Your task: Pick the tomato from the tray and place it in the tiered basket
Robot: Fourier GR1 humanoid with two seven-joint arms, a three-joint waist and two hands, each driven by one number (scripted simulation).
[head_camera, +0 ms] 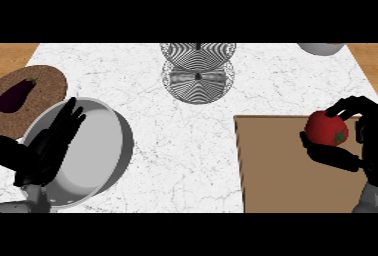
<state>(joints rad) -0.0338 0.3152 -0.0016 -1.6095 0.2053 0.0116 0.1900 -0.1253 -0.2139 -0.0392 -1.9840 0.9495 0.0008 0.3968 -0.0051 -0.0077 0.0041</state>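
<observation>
A red tomato [328, 128] with a green stem is held above the brown tray [284, 170] at the right. My right hand [345, 159] is shut on it, fingers above and thumb below. The wire tiered basket [198, 70] stands at the top centre of the white marble counter, well to the left of and beyond the tomato. My left hand [46, 145] rests open at the left, fingers up, over a grey bowl.
A grey metal bowl [103, 155] sits at the lower left. Behind it, a round cork mat [44, 82] carries a dark purple eggplant [18, 94]. A white dish [321, 48] shows at the top right edge.
</observation>
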